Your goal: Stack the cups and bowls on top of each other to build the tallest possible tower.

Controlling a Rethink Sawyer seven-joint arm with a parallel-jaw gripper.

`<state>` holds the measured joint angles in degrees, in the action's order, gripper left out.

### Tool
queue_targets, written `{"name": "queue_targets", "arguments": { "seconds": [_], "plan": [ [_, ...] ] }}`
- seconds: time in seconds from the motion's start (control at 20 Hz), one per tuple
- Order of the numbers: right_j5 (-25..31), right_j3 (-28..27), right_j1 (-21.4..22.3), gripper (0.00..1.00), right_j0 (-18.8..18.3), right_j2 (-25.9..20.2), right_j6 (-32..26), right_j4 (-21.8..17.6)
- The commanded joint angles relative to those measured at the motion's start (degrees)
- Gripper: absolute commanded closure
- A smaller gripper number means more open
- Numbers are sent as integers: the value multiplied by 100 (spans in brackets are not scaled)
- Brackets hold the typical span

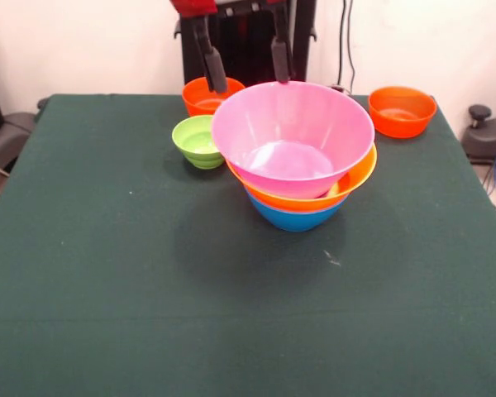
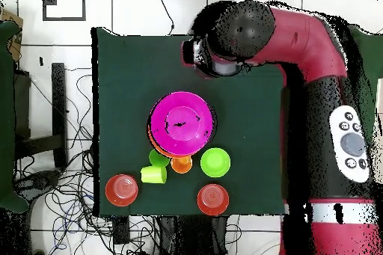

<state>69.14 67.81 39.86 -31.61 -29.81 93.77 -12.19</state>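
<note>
The tower is a pink bowl [image 1: 292, 136] [image 2: 179, 123] nested in a yellow-orange bowl [image 1: 357, 176], which sits in a blue bowl [image 1: 298, 220]. My gripper [image 1: 246, 66] hangs open and empty high up, on the near side of the pink bowl in the front view. Its two dark fingers [image 1: 214, 71] are spread wide. Beside the tower sit a small green bowl [image 1: 198, 141] [image 2: 215, 162] and two orange bowls [image 1: 207, 95] [image 1: 401, 110]. In the overhead view the lime-yellow cup [image 2: 153, 174] lies on its side. The green cup [image 2: 158, 158] and the orange cup [image 2: 181, 164] stand next to it. The tower hides these cups in the front view.
The green table [image 1: 107, 273] stretches wide in front of the tower. The red arm [image 2: 299, 35] bends over the table's far end in the overhead view. The orange bowls [image 2: 121, 190] [image 2: 213, 199] sit near the table's far edge in the front view.
</note>
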Motion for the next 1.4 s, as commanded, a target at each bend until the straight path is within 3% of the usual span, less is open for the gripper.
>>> {"name": "queue_targets", "arguments": {
  "seconds": [0.05, 0.7, 0.95, 1.15, 1.4],
  "plan": [
    [909, -870, -633, 0, 274, -93, -851, -524],
    [1696, -2148, -1222, 0, -74, -226, -1972, -1009],
    [1560, -1702, -1003, 0, -429, -250, -2437, -999],
    [1104, -981, -735, 0, -749, -257, -2556, -902],
    [800, -964, -1114, 0, -828, -308, -2883, -1185]
  ]
}}
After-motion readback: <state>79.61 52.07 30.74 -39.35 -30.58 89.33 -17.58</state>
